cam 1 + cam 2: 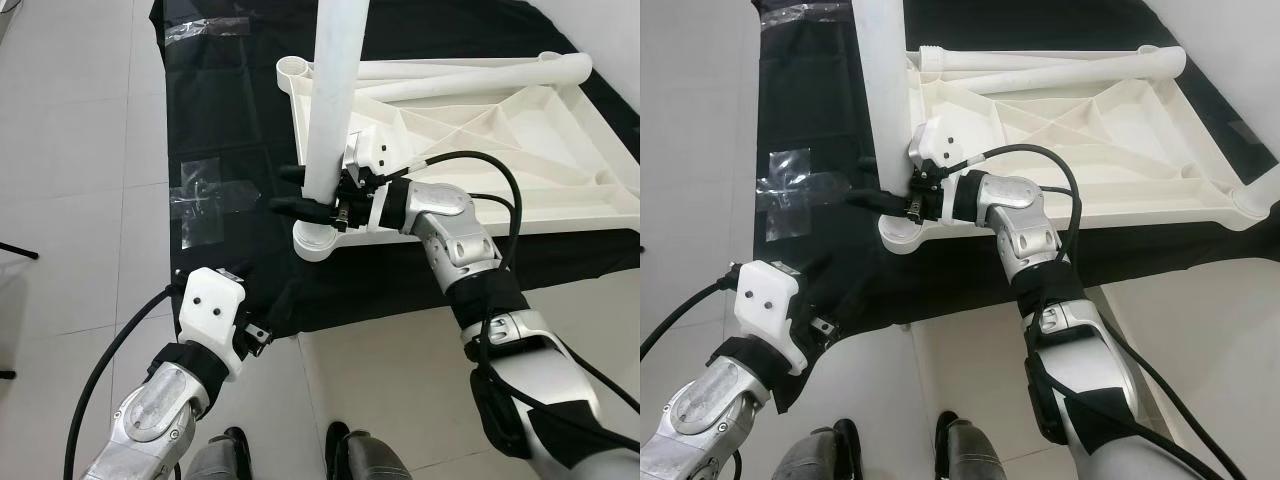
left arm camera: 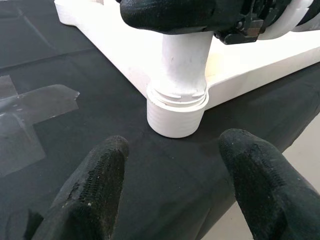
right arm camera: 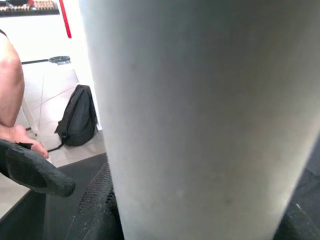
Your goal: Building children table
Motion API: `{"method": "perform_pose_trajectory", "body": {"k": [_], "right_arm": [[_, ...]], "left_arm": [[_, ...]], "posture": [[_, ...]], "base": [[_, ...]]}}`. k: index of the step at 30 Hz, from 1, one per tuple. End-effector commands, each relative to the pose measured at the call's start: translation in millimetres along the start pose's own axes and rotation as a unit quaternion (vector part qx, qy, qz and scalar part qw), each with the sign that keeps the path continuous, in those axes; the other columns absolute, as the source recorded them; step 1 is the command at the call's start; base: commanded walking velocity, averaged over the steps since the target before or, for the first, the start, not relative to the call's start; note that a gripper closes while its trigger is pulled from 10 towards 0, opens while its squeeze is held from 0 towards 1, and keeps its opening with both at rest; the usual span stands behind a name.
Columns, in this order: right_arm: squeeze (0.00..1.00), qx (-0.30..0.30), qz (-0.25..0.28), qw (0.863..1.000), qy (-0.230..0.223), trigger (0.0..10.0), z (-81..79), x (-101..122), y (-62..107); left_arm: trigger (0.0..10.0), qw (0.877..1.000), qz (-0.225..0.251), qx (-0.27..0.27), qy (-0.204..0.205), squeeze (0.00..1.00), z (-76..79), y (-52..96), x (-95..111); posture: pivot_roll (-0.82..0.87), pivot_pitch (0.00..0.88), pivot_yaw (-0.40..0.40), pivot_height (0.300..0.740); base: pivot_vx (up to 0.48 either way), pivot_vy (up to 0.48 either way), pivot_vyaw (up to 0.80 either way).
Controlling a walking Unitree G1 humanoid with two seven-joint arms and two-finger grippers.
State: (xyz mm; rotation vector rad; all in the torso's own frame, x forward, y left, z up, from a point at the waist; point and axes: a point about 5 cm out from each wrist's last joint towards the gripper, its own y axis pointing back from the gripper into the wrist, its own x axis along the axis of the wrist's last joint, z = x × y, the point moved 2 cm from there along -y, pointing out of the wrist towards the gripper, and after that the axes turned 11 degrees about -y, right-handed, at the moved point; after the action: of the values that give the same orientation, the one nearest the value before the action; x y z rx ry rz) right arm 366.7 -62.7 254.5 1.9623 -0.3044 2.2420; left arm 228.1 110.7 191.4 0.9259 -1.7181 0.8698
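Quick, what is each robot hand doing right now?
Left hand: open, holding nothing, hovering over the black mat.
Right hand: closed on the upright white table leg.

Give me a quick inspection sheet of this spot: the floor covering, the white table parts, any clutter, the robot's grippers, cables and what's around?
Surface: black cloth spread on a table above a pale tiled floor.
Job's things: white tabletop lying underside up; one table leg upright in the near corner socket; two loose legs lying along the far edge.
Clutter: clear tape patches stuck on the cloth.
Grippers: right gripper closed around the upright leg; left gripper open, low over the cloth, facing the socket.
Cables: black cables looping along both arms.
Surroundings: black backpack on the floor and part of a person beyond the cloth.
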Motion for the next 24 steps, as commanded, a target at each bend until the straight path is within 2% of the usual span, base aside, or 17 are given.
{"method": "perform_pose_trajectory", "body": {"k": [1,4,5,6,9,10,11,12,13,14,15,16,21,24], "right_arm": [[0.0,0.018,0.009,1.0,-0.008,0.0,-6.6,-5.1,1.2],[0.0,-0.006,0.015,0.999,-0.03,0.0,-11.4,-19.3,17.6],[0.0,-0.01,0.016,0.999,-0.032,0.0,-12.0,-20.9,19.3],[0.0,-0.051,0.017,0.998,-0.033,0.0,-12.7,-26.1,23.0],[0.0,-0.079,0.018,0.996,-0.033,0.0,-13.1,-29.6,26.0],[0.0,-0.148,0.019,0.988,-0.038,0.0,-12.3,-36.9,28.5],[0.0,-0.273,0.003,0.962,-0.018,0.0,-7.3,-48.8,35.6],[0.0,-0.273,0.003,0.962,-0.018,0.0,-7.3,-48.8,35.6],[0.0,-0.379,-0.014,0.924,-0.044,0.0,-32.8,-78.9,36.1],[0.0,-0.379,-0.014,0.924,-0.044,0.0,-32.8,-78.9,36.1],[0.0,-0.386,-0.022,0.921,-0.053,0.0,-43.8,-87.0,33.0],[0.0,-0.377,-0.025,0.924,-0.065,0.0,-49.5,-91.1,29.4],[0.0,-0.372,-0.029,0.927,-0.041,0.0,-41.5,-84.5,27.0],[0.0,-0.371,-0.026,0.927,-0.041,0.0,-40.2,-83.1,26.6]], "left_arm": [[10.0,1.0,-0.009,-0.005,0.003,0.0,2.2,3.2,-2.4],[10.0,1.0,-0.008,-0.01,0.005,0.0,4.0,1.4,-3.0],[10.0,1.0,-0.008,-0.01,0.005,0.0,4.1,1.3,-3.2],[10.0,1.0,-0.008,-0.009,0.005,0.0,2.9,1.5,-3.3],[10.0,1.0,-0.008,-0.007,0.005,0.0,2.0,1.6,-3.4],[10.0,1.0,-0.008,-0.006,0.005,0.0,1.3,1.7,-3.6],[10.0,1.0,-0.007,-0.006,0.004,0.0,0.7,1.7,-3.8],[10.0,1.0,-0.007,-0.006,0.004,0.0,0.7,1.7,-3.8],[10.0,1.0,-0.006,-0.01,0.005,0.0,1.4,0.3,-4.0],[10.0,1.0,-0.006,-0.01,0.005,0.0,1.4,0.3,-4.0],[10.0,1.0,-0.005,-0.012,0.006,0.0,1.8,-0.2,-4.2],[10.0,1.0,-0.004,-0.013,0.006,0.0,2.9,-1.0,-3.8],[10.0,1.0,-0.001,-0.009,0.006,0.0,2.3,-1.1,-2.1],[10.0,1.0,-0.002,-0.008,0.004,0.0,1.4,-0.5,-2.8]], "posture": [[0.1,0.29,-0.097,0.74],[0.09,0.288,-0.098,0.74],[0.09,0.288,-0.098,0.74],[0.09,0.283,-0.099,0.74],[0.09,0.283,-0.099,0.74],[0.09,0.281,-0.099,0.74],[0.08,0.278,-0.1,0.74],[0.08,0.278,-0.1,0.74],[0.07,0.271,-0.089,0.74],[0.07,0.271,-0.089,0.74],[0.07,0.271,-0.089,0.74],[0.08,0.263,-0.092,0.74],[0.09,0.268,-0.106,0.74],[0.09,0.268,-0.106,0.74]], "base": [[0.0,0.0,0.0],[0.0,0.0,0.0],[0.0,0.0,0.0],[0.0,0.0,0.0],[0.0,0.0,0.0],[0.0,0.0,0.0],[0.0,0.0,0.0],[0.0,0.0,0.0],[0.0,0.0,0.0],[0.0,0.0,0.0],[0.0,0.0,0.0],[0.0,0.0,0.0],[0.0,0.0,0.0],[0.0,0.0,0.0]]}}
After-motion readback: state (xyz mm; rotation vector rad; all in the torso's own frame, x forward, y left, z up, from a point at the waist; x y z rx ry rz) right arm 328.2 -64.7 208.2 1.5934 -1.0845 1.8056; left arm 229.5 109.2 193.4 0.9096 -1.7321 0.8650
